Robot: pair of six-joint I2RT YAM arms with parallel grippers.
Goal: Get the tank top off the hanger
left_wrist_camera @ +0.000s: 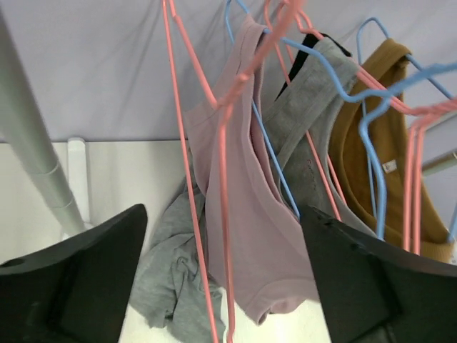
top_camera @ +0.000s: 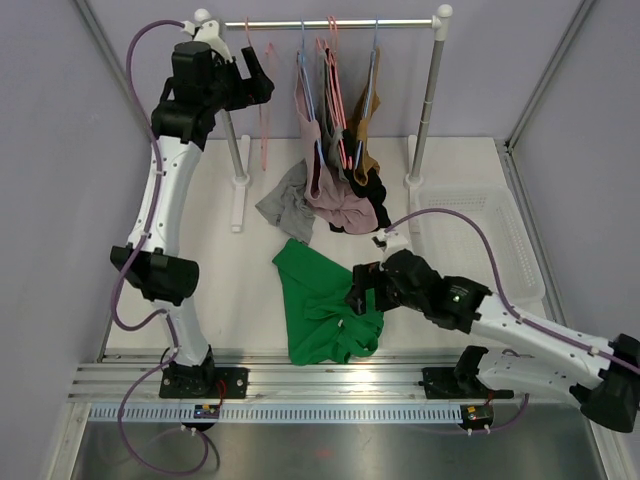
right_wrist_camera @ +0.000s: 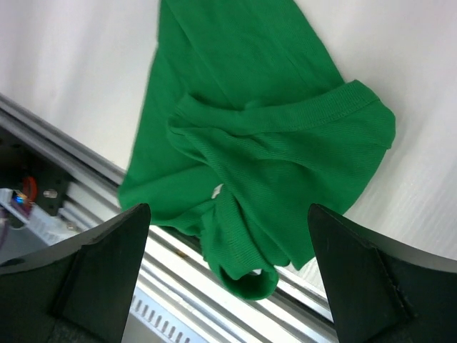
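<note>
A green tank top (top_camera: 322,300) lies crumpled on the white table near the front edge, off any hanger. It fills the right wrist view (right_wrist_camera: 257,128), where my right gripper (right_wrist_camera: 228,211) hovers just above it, open and holding nothing. High at the rack's left end, my left gripper (top_camera: 262,80) is open. A bare pink hanger (left_wrist_camera: 227,214) hangs between its fingers, touching neither. Just behind that hanger, a mauve tank top (left_wrist_camera: 250,214) hangs on a blue hanger.
A grey top (left_wrist_camera: 314,114) and a brown top (left_wrist_camera: 389,143) hang further right on the rail (top_camera: 330,22). A grey garment (top_camera: 290,205) lies heaped under the rack. The rack post (left_wrist_camera: 36,157) stands left. A white basket (top_camera: 480,240) sits right. A metal rail (right_wrist_camera: 143,250) edges the table front.
</note>
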